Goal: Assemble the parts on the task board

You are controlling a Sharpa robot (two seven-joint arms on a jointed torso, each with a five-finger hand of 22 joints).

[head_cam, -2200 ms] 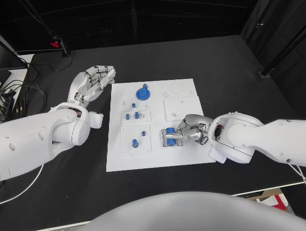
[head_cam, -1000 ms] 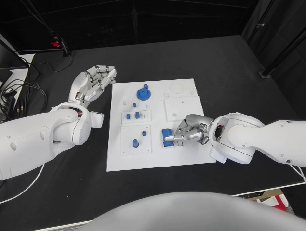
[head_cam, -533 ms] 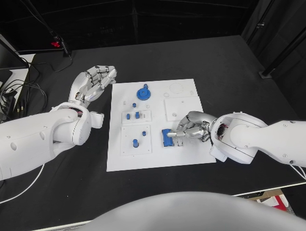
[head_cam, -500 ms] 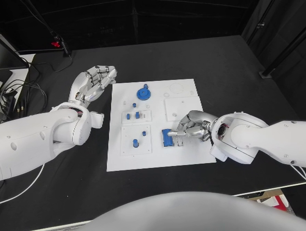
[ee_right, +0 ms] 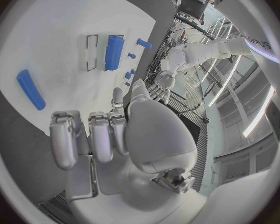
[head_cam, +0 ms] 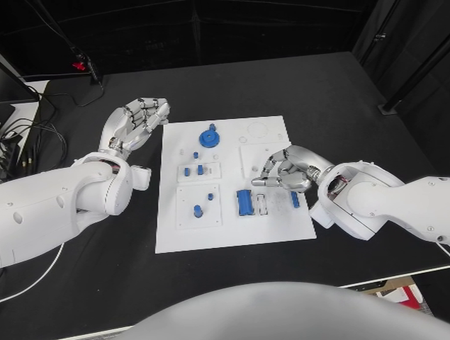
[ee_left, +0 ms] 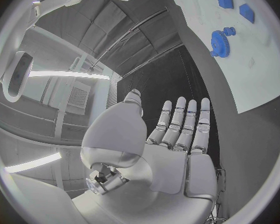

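Head camera looks down on task board [head_cam: 225, 234]; both wrist cameras, behind hands, share board obliquely.

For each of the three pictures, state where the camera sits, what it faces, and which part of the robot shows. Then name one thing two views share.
Head view: on the robot's head, looking down at the task board; both arms, left hand and right hand show.
Left wrist view: behind the left hand, looking past its spread fingers along the table to the board's edge.
Right wrist view: behind the right hand, facing the board.
Shared: the blue gear shows in the head and left wrist views.
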